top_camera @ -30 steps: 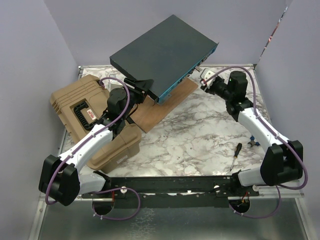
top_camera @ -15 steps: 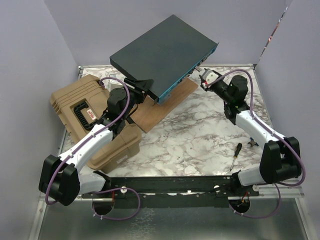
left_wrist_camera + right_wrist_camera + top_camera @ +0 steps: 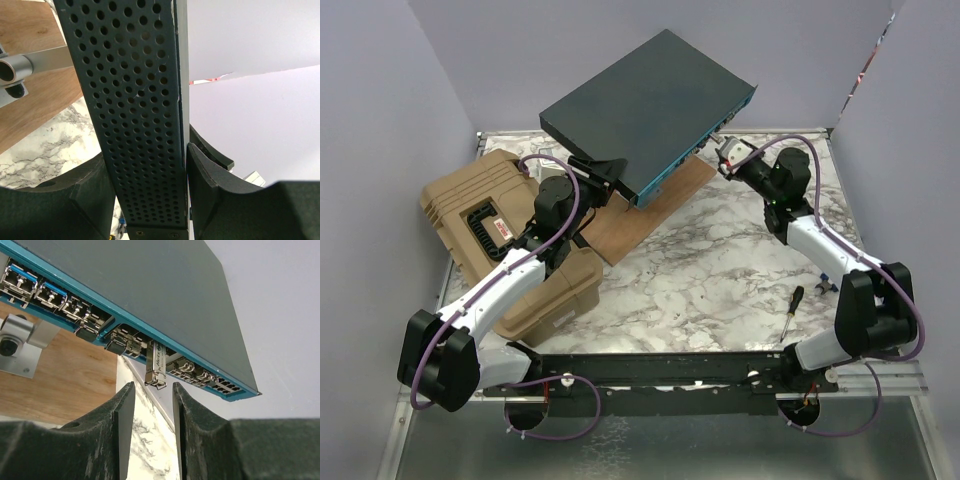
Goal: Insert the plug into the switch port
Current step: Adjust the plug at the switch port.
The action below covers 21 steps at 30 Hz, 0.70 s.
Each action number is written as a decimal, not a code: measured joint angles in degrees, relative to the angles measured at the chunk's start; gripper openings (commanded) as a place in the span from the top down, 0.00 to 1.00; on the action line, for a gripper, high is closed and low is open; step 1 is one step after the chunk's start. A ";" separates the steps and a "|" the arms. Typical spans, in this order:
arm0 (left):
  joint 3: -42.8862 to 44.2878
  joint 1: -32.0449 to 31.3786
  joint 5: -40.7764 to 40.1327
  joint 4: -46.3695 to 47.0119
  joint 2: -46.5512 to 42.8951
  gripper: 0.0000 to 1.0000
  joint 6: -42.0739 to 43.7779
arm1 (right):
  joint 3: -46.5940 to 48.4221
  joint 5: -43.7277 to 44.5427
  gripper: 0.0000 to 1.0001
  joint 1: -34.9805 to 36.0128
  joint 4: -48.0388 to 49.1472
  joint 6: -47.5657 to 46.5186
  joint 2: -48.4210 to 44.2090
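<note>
The switch (image 3: 650, 105), a wide dark grey box with a teal front face (image 3: 60, 280), is held tilted above the table. My left gripper (image 3: 605, 172) is shut on its perforated side wall (image 3: 135, 100), one finger on each side. The plug (image 3: 155, 366), a small silver module, sticks out of a port in the front row. My right gripper (image 3: 153, 387) stands open just in front of the plug's outer end, with its fingers (image 3: 125, 405) either side and not touching it. In the top view the right gripper (image 3: 728, 150) is in front of the switch's front face, between its corners.
A tan ribbed case (image 3: 490, 230) lies under the left arm. A wooden board (image 3: 650, 205) lies beneath the switch, with a silver bracket (image 3: 20, 347) on it. A screwdriver (image 3: 791, 310) rests on the marble near the right arm. Lilac walls close three sides.
The right arm has moved up and left, bringing its gripper closer to the switch's front face. The left arm and the switch have stayed still.
</note>
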 measured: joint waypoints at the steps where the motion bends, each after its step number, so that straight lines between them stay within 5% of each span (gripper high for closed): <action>1: 0.00 0.00 0.00 0.02 0.00 1.00 0.00 | 0.11 0.00 0.63 0.00 0.26 -0.07 0.09; 10: 0.00 0.00 0.00 0.00 0.00 1.00 0.00 | 1.11 0.00 0.68 0.00 1.36 -0.70 1.05; 21: 0.00 0.00 0.00 0.02 0.00 1.00 0.02 | 4.11 -0.61 0.88 0.00 -4.07 -4.74 1.57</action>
